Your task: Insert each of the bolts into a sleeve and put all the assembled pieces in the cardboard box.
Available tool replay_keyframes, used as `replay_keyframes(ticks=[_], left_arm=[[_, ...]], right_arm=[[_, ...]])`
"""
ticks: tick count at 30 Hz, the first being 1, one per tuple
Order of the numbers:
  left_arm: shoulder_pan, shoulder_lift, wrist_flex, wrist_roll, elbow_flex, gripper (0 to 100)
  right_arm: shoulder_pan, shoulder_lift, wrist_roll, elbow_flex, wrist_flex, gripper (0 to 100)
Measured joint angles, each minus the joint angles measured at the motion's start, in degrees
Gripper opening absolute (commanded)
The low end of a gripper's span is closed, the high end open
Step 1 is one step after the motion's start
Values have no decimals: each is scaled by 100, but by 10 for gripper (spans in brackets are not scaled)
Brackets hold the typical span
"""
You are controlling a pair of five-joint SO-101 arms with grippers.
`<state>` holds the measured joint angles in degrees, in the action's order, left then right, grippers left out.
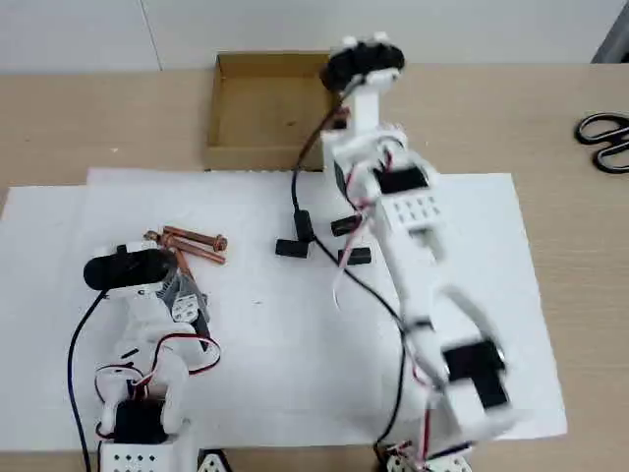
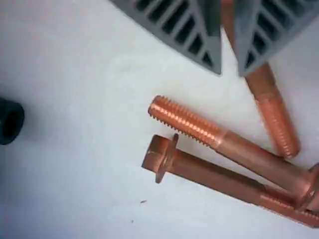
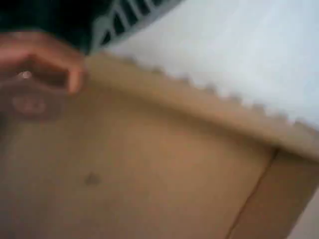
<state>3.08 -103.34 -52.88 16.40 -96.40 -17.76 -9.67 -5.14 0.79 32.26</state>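
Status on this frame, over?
Left gripper jaws open above a bolt. Right gripper holds copper piece over cardboard box. Two loose bolts alongside.

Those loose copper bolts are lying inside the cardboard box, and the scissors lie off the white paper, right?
Not quite. The high view shows the copper bolts lying on the white paper, outside the cardboard box. The scissors do lie off the paper.
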Motion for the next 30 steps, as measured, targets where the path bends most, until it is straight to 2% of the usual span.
replay_keyframes(ticks=[8, 14, 18, 25, 30], left_arm=[[0, 0, 0, 0, 0, 6], [0, 0, 0, 0, 0, 6], [0, 0, 0, 0, 0, 6], [0, 0, 0, 0, 0, 6], [0, 0, 0, 0, 0, 6]], right_arm=[[-220, -2400, 0, -3103, 0, 4], [-422, -3771, 0, -4756, 0, 7], [-396, -4378, 0, -5231, 0, 17], [-413, -4835, 0, -5310, 18, 230], [-413, -4826, 0, -5468, 185, 238]])
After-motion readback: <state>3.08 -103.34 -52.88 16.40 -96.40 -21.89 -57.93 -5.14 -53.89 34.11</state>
